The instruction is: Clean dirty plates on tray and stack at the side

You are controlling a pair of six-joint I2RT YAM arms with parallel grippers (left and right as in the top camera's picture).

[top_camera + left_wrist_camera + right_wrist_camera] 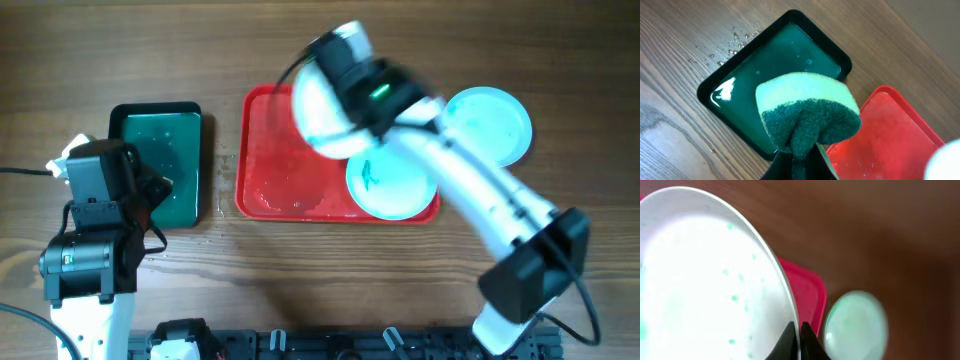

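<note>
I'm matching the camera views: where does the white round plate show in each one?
Overhead: white round plate top centre, overlapping the red plastic tray's far rim.
Left wrist: probably the white blur in the bottom right corner.
Right wrist: fills the left half, pinched by the right gripper.
Shared landmark: the red plastic tray.

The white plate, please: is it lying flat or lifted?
Lifted: the white plate tilts over the tray, rim pinched by the right gripper.
</note>
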